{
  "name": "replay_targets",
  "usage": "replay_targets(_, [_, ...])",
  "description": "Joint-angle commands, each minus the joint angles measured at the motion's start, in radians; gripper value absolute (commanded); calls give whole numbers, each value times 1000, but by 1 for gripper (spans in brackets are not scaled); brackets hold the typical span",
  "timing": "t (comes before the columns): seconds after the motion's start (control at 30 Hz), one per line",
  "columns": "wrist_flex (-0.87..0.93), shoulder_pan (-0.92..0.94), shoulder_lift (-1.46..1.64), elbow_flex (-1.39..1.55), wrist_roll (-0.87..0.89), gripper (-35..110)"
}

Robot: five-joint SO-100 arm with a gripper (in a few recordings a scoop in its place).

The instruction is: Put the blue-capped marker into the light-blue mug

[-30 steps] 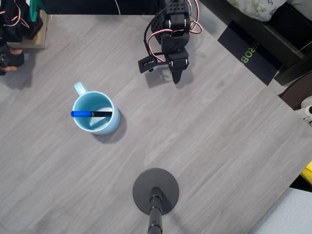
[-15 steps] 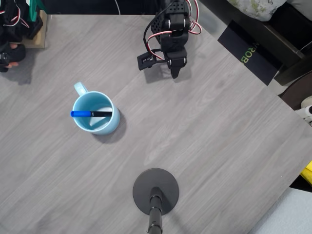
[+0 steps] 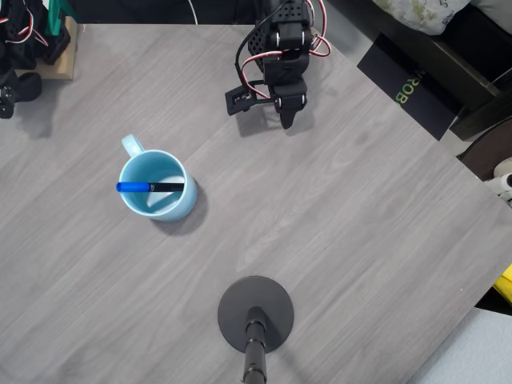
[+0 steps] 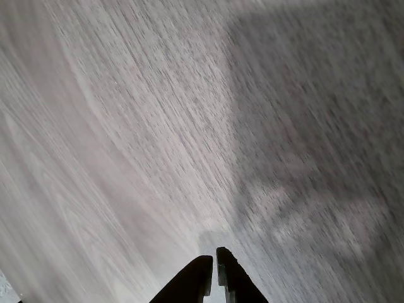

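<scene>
one blue-capped marker in one light-blue mug.

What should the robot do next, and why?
Probably nothing more than resting: the blue-capped marker already lies in the light-blue mug, and the end effector is shut, empty, far from it near the table's top edge.

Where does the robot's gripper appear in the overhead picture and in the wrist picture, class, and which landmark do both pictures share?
Overhead view: the gripper is at upper centre, near the table's far edge, up and right of the light-blue mug.
Wrist view: the gripper is at bottom centre, fingertips together, above bare tabletop.
Shared landmark: the grey wood-grain table, directly under the gripper in both.
</scene>
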Motion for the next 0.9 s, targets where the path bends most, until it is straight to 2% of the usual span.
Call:
replay_targets(0.0, [11, 3, 28, 6, -2, 0])
replay_targets(0.23, [5, 204, 25, 8, -2, 0])
replay_targets(0.87, [5, 198, 25, 8, -3, 0])
